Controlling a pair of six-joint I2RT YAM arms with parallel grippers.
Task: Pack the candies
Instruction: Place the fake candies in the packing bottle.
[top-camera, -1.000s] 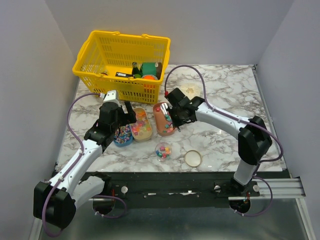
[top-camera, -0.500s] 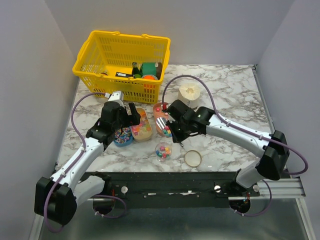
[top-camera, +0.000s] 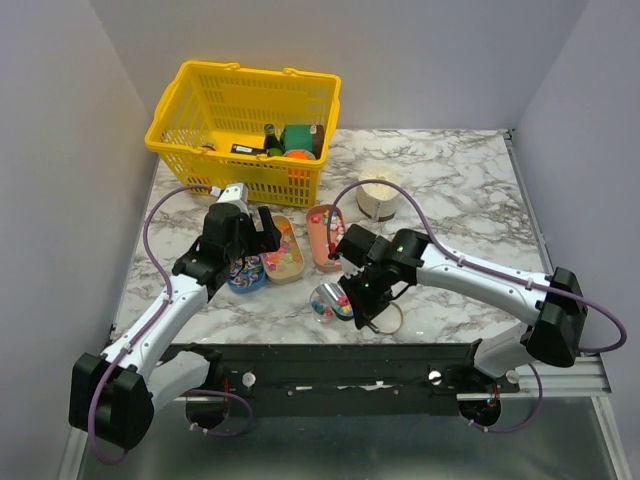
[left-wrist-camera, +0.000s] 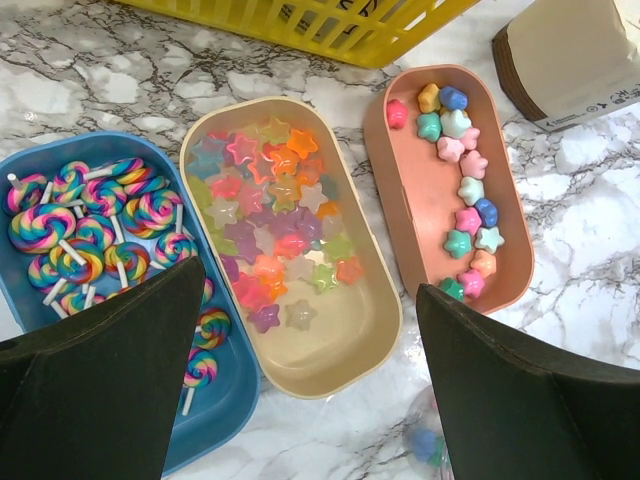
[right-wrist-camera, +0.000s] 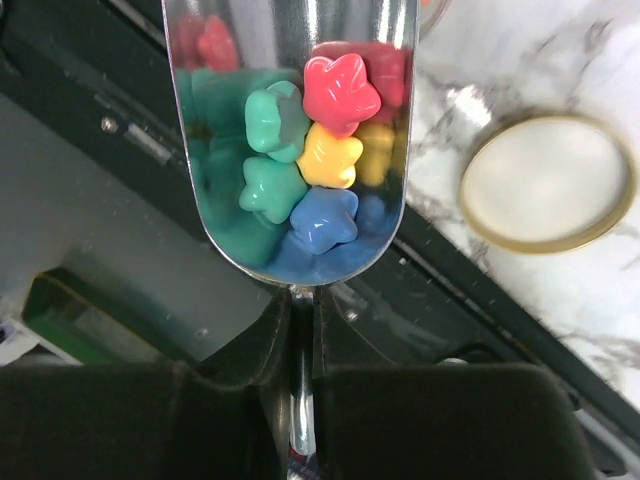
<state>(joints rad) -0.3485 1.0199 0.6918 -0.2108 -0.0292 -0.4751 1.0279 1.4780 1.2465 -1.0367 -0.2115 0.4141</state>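
Star-shaped sweets (right-wrist-camera: 315, 180) in red, yellow, teal and blue ride in the shiny metal scoop (right-wrist-camera: 300, 40), its handle pinched tight in my right gripper (right-wrist-camera: 300, 335). A second ago it was at the salmon-pink oval tray (left-wrist-camera: 450, 190). Now it's swung to the small clear jar (top-camera: 322, 302) by the near edge, with the gold-rimmed lid (right-wrist-camera: 545, 180) beside it. Tipping comes next, I reckon. My left gripper (left-wrist-camera: 310, 285) hangs wide near that tray, holding nothing.

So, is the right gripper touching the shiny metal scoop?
Touching: the right wrist view shows the right gripper clamped on the handle of the shiny metal scoop.
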